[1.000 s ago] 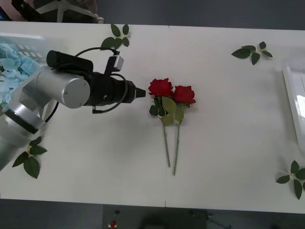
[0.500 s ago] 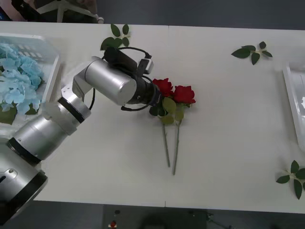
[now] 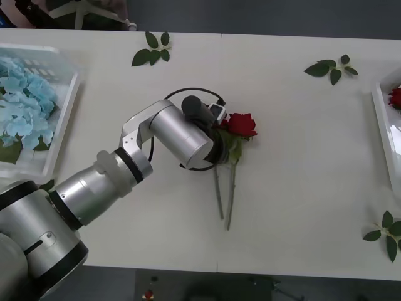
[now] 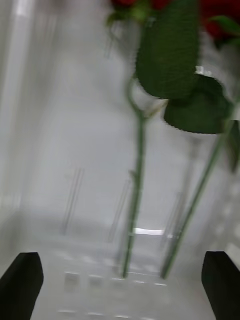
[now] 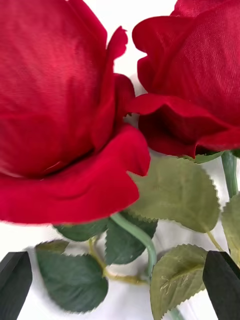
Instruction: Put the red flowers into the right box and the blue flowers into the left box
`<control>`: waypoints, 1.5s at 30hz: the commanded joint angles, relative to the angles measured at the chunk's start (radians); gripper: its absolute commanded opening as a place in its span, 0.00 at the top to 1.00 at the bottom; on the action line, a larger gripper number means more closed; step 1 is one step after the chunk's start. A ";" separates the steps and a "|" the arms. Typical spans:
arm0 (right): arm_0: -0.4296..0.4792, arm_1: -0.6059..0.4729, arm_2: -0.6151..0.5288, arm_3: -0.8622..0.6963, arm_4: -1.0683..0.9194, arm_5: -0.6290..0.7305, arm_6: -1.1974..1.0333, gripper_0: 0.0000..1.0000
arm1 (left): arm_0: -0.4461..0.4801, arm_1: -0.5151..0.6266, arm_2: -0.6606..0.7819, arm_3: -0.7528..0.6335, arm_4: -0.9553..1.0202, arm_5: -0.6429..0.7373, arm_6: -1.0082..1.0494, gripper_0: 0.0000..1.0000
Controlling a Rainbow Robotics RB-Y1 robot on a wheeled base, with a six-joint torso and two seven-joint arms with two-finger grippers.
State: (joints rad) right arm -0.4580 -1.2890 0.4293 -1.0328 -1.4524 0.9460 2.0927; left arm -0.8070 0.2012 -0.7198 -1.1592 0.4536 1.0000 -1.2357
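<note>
**Left arm closing in on the last two roses**

You have the left gripper right over the pair of red flowers at the desk centre. Its fingers stand apart at either side of the near rose's stem, nothing clamped yet. From the front camera the arm's wrist hides one head; the other shows at about 3 o'clock of the wrist, both stems running toward 6 o'clock.

The right gripper hangs over the right box, at the desk's 3 o'clock edge, fingers spread, with two roses lying in it. The blue flowers lie in the left box at 9 o'clock.

The step in hand, I judge, is the grasp. You next need to lower onto one stem just under the head and close, keeping the neighbour's leaves out.
</note>
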 commanded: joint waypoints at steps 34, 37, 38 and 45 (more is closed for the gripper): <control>-0.013 0.309 -0.083 -0.989 0.306 0.399 -1.093 0.00 | -0.092 0.236 -0.062 -0.151 0.086 -0.093 0.047 1.00; -0.013 0.412 -0.081 -0.991 0.420 0.470 -1.100 0.00 | -0.034 0.366 0.028 -0.362 0.220 -0.093 0.045 1.00; -0.013 0.432 -0.083 -0.987 0.443 0.485 -1.103 0.00 | -0.012 0.386 0.060 -0.410 0.249 -0.093 0.044 1.00; -0.010 0.628 -0.072 -0.948 0.681 0.554 -1.114 0.00 | 0.153 0.412 0.338 -0.749 0.508 -0.184 0.038 1.00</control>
State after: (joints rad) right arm -0.4578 -0.6874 0.3553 -1.9870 -0.8164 1.5003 1.0266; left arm -0.6427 0.6489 -0.3790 -1.8678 0.9253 0.8887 -1.2352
